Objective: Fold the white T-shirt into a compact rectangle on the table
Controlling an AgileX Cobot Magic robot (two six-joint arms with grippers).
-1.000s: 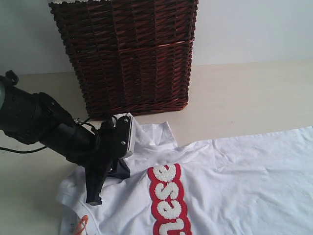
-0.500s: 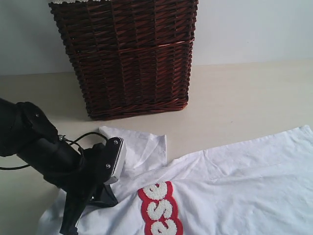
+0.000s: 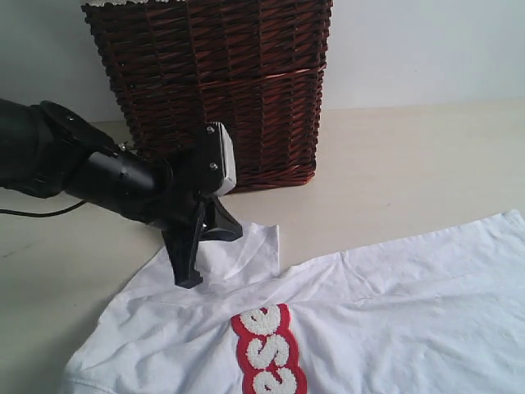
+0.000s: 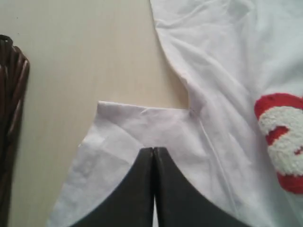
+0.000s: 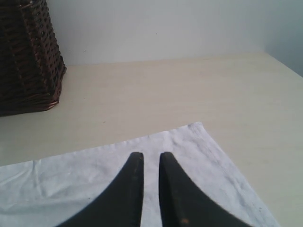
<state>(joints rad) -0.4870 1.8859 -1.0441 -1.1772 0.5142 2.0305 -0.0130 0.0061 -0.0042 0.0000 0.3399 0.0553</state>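
Observation:
The white T-shirt point(image 3: 394, 312) lies spread flat on the pale beige table point(image 3: 410, 164), its red-outlined fuzzy letters point(image 3: 267, 349) at the front. My left gripper point(image 3: 188, 281) hangs shut just over the short sleeve point(image 3: 246, 246), and I see no cloth between its tips. The left wrist view shows the same shut gripper point(image 4: 154, 150) above that sleeve point(image 4: 142, 127), with the letters point(image 4: 281, 142) off to one side. My right gripper point(image 5: 150, 158) is open by a narrow gap over a corner of the shirt's hem point(image 5: 199, 142); it is outside the exterior view. The neck tag is hidden.
A tall dark wicker basket point(image 3: 213, 90) stands at the back of the table, right behind my left arm. Bare table point(image 5: 165, 94) runs beyond the shirt's hem to the wall. A black cable point(image 3: 33, 213) trails from the left arm.
The left gripper first went down and forward while the shirt slid left and forward. It has now risen back toward the basket, and the shirt has stayed where it was.

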